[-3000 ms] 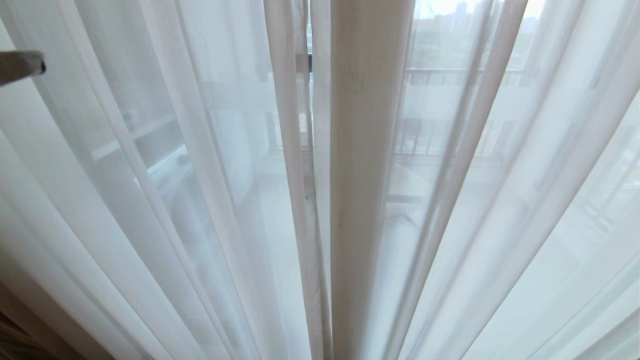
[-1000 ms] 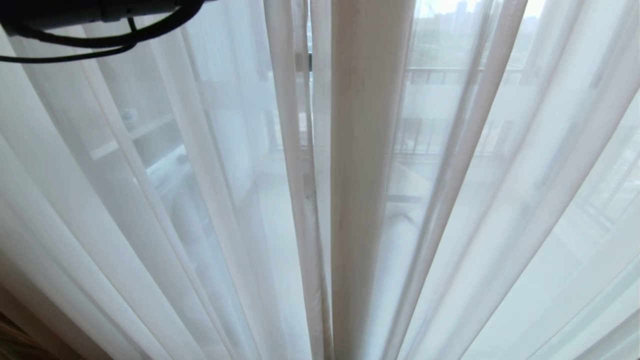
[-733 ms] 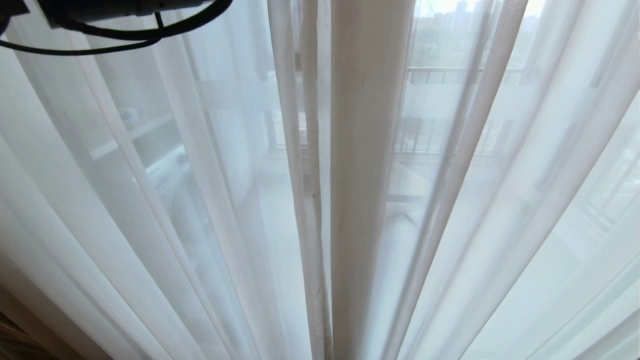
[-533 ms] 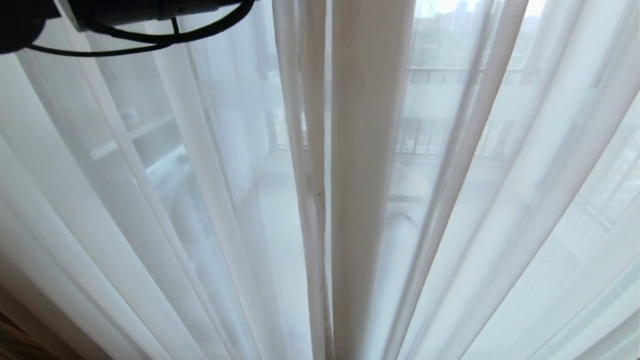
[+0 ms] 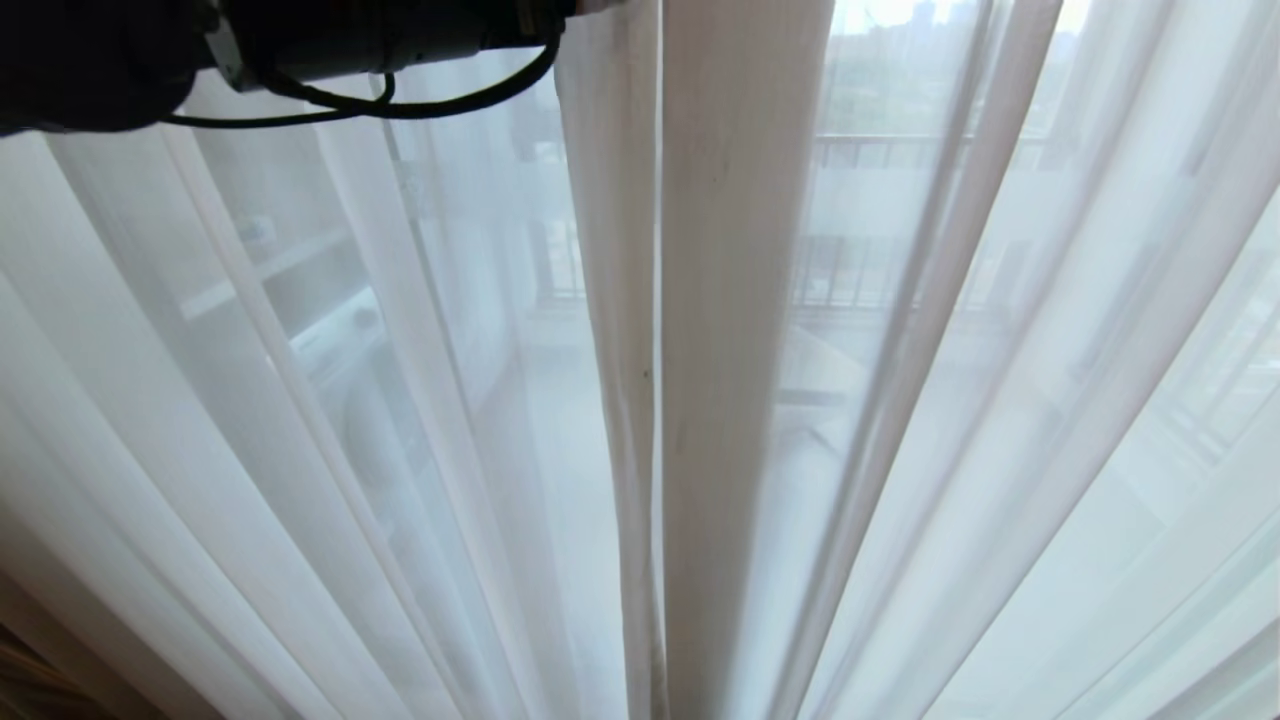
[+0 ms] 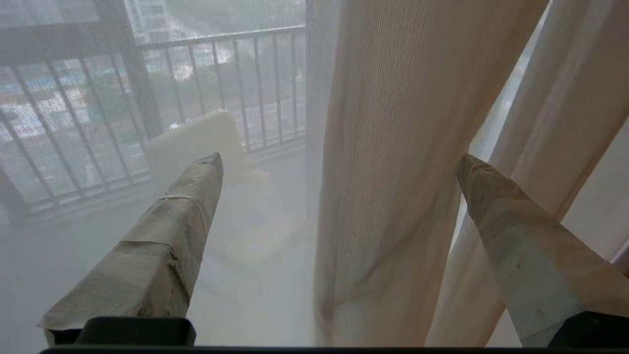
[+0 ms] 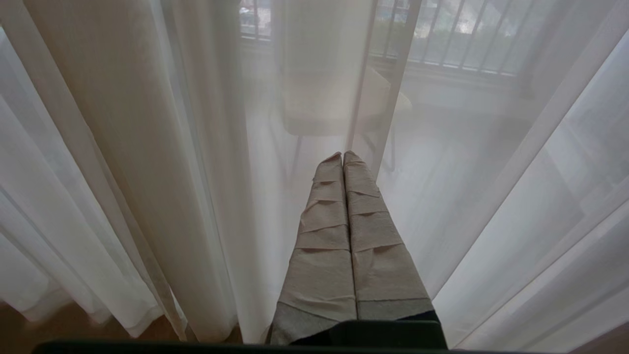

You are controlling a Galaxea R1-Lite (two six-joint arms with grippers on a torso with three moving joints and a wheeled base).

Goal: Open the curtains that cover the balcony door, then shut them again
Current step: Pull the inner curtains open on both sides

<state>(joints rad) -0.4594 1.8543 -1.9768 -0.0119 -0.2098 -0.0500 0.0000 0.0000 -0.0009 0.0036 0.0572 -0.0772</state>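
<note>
- Across the whole head view hang the curtains [image 5: 740, 380] — sheer white panels drawn shut, with a thicker fold down the middle.
- Behind the sheers the balcony railing [image 5: 900, 150] shows faintly.
- At the upper left of the head view the left arm [image 5: 380, 35] reaches toward the central folds, a black cable [image 5: 440, 100] looping under it.
- Seen from its wrist, the left gripper [image 6: 339, 162] has its fingers [image 6: 191, 196] spread wide — one thick fold stands between them, unpinched.
- Lower down, the right gripper [image 7: 342, 156] points at the sheers with its taped fingers pressed together, holding nothing.
</note>
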